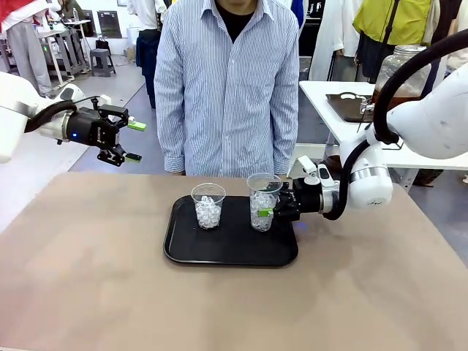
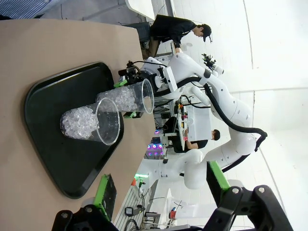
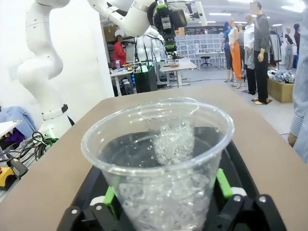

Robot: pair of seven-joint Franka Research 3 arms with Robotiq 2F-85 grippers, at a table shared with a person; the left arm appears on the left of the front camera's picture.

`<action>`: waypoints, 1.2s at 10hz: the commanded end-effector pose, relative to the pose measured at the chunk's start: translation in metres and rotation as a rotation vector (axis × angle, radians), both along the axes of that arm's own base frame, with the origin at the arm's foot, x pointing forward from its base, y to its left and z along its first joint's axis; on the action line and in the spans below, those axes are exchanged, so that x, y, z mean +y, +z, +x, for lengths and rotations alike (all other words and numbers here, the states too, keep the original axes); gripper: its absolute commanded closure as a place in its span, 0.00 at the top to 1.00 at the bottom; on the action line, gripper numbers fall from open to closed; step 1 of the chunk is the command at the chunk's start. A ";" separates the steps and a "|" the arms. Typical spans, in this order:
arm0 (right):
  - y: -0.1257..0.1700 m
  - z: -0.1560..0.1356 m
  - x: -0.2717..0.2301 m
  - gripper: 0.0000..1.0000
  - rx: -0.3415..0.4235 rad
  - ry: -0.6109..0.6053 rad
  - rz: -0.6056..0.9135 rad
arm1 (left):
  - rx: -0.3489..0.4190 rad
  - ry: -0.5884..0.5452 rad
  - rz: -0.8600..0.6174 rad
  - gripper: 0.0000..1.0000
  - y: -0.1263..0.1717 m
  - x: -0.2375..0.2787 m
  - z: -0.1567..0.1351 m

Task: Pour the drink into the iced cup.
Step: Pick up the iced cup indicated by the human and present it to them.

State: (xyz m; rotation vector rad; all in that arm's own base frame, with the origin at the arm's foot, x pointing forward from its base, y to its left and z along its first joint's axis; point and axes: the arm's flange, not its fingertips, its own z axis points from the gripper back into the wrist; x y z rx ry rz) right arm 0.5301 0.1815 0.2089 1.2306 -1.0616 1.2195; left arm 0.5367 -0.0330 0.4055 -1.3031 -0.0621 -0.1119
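Your right gripper (image 1: pixel 268 211) straddles the iced cup (image 1: pixel 263 191) at the tray's (image 1: pixel 230 247) 2 o'clock, with its pads (image 3: pixel 222 185) at the lower wall. Whether they press yet, you cannot tell. The thin clear plastic will likely buckle, and the ice weights it low, so squeeze gently around mid-height. The second cup (image 1: pixel 208 207) stands at 10 o'clock. Your left gripper (image 1: pixel 134 142) hangs spread wide, holding nothing.

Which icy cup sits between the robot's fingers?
The right-hand cup, flanked by the right gripper's green pads; the other cup stands free on its left.
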 end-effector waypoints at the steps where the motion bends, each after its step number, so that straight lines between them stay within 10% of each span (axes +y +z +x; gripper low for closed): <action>1: 0.001 0.006 0.005 0.63 0.011 -0.010 0.027 | -0.002 0.001 -0.001 1.00 0.001 0.000 0.000; 7: 0.029 0.006 -0.002 0.63 0.018 0.048 0.075 | -0.002 0.001 -0.001 1.00 0.001 0.000 0.000; 12: 0.128 0.052 -0.006 0.63 0.013 0.105 0.022 | -0.002 0.001 -0.001 1.00 0.001 0.000 0.000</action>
